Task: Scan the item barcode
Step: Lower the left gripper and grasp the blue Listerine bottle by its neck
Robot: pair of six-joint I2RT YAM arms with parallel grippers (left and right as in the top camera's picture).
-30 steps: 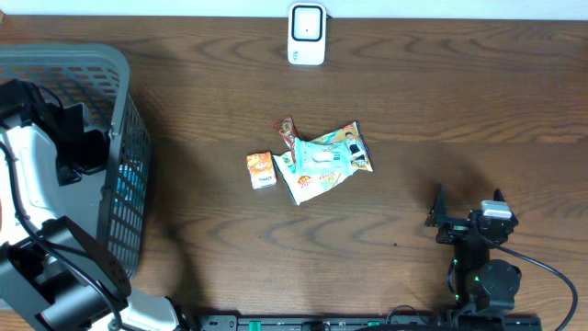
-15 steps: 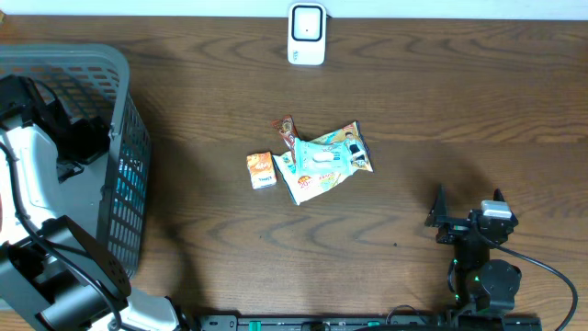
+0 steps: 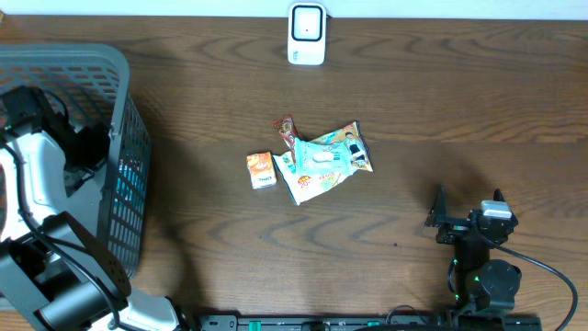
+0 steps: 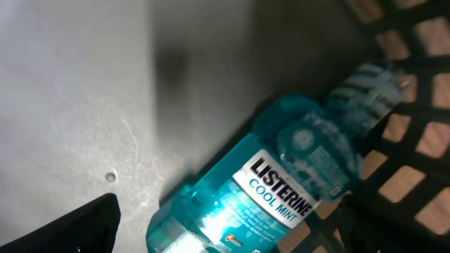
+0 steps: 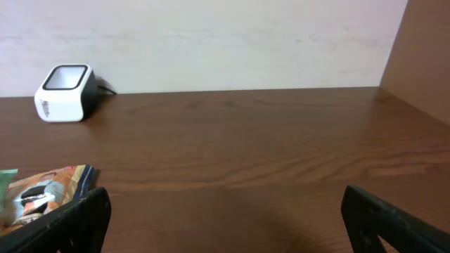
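A teal Listerine Cool Mint bottle [image 4: 281, 190] lies on its side on the grey basket floor, against the mesh wall. My left gripper [image 4: 228, 235] hangs open just above it, one dark finger [image 4: 88, 225] on each side of the bottle's lower part, not gripping. In the overhead view the left gripper [image 3: 90, 147] is inside the basket [image 3: 64, 62]. The white barcode scanner [image 3: 306, 34] stands at the table's far edge, also seen as the scanner [image 5: 65, 93] at the left. My right gripper [image 3: 469, 199] rests open and empty near the front right.
A pile of snack packets [image 3: 323, 158] lies mid-table, with a small orange pack [image 3: 261, 170] to its left and a red-brown wrapper [image 3: 287, 131] behind. The edge of a packet [image 5: 42, 193] shows in the right wrist view. The basket's mesh walls enclose the left arm.
The left arm has shifted slightly inside the basket. The right arm and the items on the table have not moved.
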